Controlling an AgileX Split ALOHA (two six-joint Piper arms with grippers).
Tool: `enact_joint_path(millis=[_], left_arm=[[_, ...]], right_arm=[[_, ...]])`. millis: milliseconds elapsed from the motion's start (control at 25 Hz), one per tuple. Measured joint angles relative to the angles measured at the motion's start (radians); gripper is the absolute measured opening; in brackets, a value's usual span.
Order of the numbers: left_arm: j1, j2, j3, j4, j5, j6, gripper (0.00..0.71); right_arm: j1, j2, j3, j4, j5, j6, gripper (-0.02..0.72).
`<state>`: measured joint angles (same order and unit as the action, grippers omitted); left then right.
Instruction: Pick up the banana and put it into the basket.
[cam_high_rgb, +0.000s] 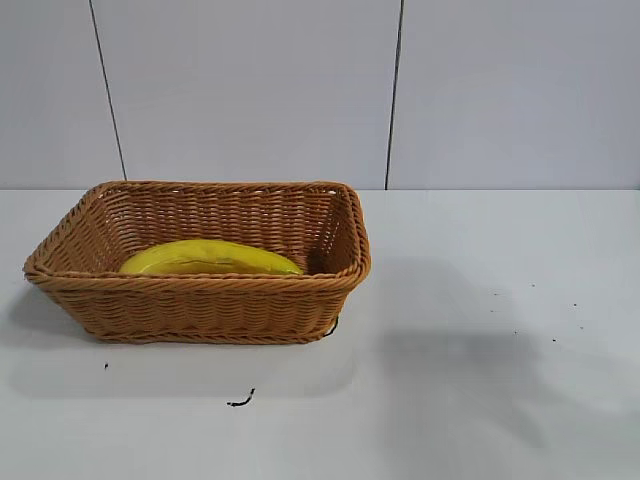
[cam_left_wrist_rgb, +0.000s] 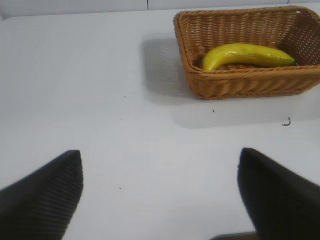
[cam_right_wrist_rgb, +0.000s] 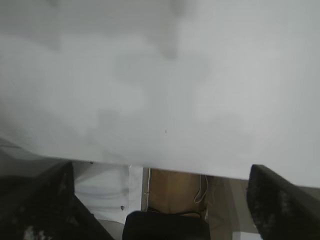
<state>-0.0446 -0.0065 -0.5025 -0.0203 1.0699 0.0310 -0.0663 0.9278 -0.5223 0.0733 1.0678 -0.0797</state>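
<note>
Fingers of left gripper (cam_left_wrist_rgb: 160, 200) spread wide, empty, above bare white table (cam_left_wrist_rgb: 100, 100). Basket (cam_left_wrist_rgb: 240, 82) well ahead of fingers, off to one side. Banana (cam_left_wrist_rgb: 245, 55) inside basket, lying flat along near wall. Right gripper (cam_right_wrist_rgb: 160, 200) fingers also wide, empty, over table edge, away from basket.

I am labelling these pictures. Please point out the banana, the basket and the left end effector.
banana (cam_left_wrist_rgb: 247, 54), left wrist view, middle of its yellow body.
basket (cam_high_rgb: 200, 283), exterior view, near braided rim.
left end effector (cam_left_wrist_rgb: 160, 192), left wrist view, gap midway between its open fingertips.
</note>
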Motion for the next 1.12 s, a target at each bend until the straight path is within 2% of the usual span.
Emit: enact_joint_path(millis=[120, 440, 1120], left_arm=[[0.000, 0.000, 0.000, 0.000, 0.000, 0.000, 0.635], [0.000, 0.000, 0.000, 0.000, 0.000, 0.000, 0.635], [0.000, 0.000, 0.000, 0.000, 0.000, 0.000, 0.635]], right_arm=[[0.000, -0.189, 0.012, 0.029, -0.046, -0.002, 0.635], [0.000, -0.572, 0.024, 0.037, -0.045, -0.007, 0.635], [0.000, -0.932, 0.025, 0.037, -0.043, -0.008, 0.635]])
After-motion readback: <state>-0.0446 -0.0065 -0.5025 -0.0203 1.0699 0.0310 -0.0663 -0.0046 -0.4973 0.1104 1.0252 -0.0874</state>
